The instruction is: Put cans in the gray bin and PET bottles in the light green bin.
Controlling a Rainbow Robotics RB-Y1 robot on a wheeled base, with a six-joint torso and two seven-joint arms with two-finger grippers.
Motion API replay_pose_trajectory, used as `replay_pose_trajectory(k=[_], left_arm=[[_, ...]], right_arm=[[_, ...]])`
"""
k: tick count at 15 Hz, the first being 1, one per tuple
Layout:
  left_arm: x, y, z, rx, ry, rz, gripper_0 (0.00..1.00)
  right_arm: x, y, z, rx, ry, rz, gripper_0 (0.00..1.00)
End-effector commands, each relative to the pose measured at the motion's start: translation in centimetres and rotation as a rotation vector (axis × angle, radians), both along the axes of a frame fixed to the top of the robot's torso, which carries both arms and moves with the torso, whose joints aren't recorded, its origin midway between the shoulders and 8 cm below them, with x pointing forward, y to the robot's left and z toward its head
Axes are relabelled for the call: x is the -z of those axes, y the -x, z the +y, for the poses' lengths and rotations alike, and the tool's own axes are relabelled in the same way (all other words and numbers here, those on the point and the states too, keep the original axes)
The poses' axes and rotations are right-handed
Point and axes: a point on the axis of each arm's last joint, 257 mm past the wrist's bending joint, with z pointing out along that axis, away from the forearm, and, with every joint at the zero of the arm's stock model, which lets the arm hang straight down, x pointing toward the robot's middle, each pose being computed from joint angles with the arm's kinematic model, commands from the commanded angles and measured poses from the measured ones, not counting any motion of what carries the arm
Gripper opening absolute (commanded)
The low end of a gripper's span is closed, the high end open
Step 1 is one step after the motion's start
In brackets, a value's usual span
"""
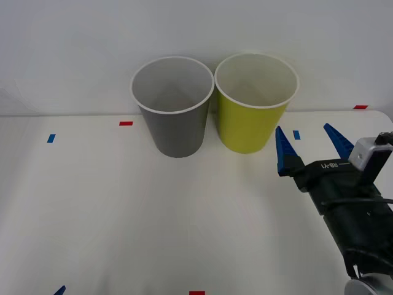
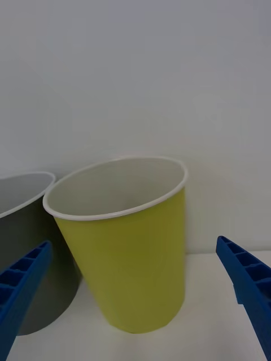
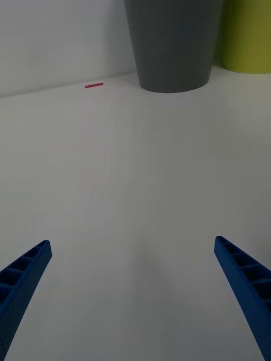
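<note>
The gray bin (image 1: 177, 117) and the light green bin (image 1: 250, 117) stand upright side by side at the back of the white table, both with nothing showing inside. The cans and PET bottles are out of view. My right gripper (image 1: 304, 130) hovers open and holding nothing just right of the light green bin (image 2: 132, 265), facing it, with the gray bin (image 2: 28, 265) beside it. My left gripper (image 3: 132, 242) is open low over the bare table, well in front of the gray bin (image 3: 172, 45); one of its fingertips (image 1: 59, 289) peeks in at the front left.
Small red tape marks (image 1: 126, 123) and blue tape marks (image 1: 51, 138) dot the table (image 1: 123, 221). A plain white wall rises right behind the bins. The table's right corner lies near a red mark (image 1: 360, 107).
</note>
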Motion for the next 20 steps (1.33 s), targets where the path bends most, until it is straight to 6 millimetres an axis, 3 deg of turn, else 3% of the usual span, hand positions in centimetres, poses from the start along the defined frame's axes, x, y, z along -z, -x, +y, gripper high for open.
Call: replay_pose_trajectory(k=[1,5,8,14,20], left_arm=[[0.0,0.0,0.0,0.0,0.0,0.0,1.0],[0.0,0.0,0.0,0.0,0.0,0.0,1.0],[0.0,0.0,0.0,0.0,0.0,0.0,1.0],[0.0,0.0,0.0,0.0,0.0,0.0,1.0],[0.0,0.0,0.0,0.0,0.0,0.0,1.0]], right_arm=[[1.2,-0.3,-0.2,0.02,0.043,0.032,1.0],[4.4,-0.4,-1.6,0.051,0.091,-0.018,1.0],[8.7,1.6,-3.8,0.091,0.096,-0.013,1.0],[16.8,11.3,-8.5,0.125,0.204,0.147,1.0],[20.9,18.0,-9.2,0.125,0.24,0.297,1.0]])
